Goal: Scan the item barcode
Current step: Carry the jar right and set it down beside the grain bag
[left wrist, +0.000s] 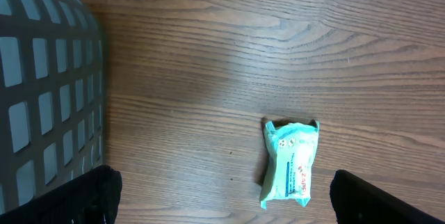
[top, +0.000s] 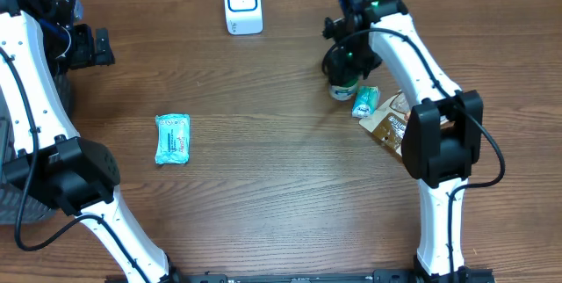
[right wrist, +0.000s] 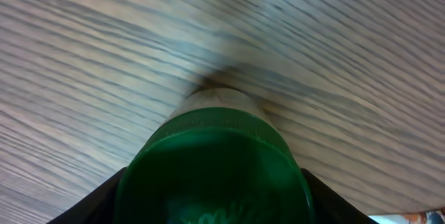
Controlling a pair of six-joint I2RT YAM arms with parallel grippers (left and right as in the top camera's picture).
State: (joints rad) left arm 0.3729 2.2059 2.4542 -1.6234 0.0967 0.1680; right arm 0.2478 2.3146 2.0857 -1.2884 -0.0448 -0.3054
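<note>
2 arms: left gripper (left wrist: 222, 206) wide open, empty, above teal packet (left wrist: 292, 161); right gripper (top: 342, 63) clamps green-capped bottle (right wrist: 212, 161).

The counter (top: 263, 195) held 1 white scanner (top: 242, 3), 1 green-capped bottle (top: 342, 90), 1 brown packet (top: 386, 124) and 2 teal ones: 1 larger teal packet (top: 172, 137) and 1 smaller teal packet (top: 365, 101). There was 1 grey basket (left wrist: 42, 92). 2 arms were in view: 1 left arm (top: 26, 81) and 1 right arm (top: 413, 59).

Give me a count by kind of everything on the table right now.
scanner: 1
green-capped bottle: 1
teal packets: 2
brown packet: 1
basket: 1
Total: 6
</note>
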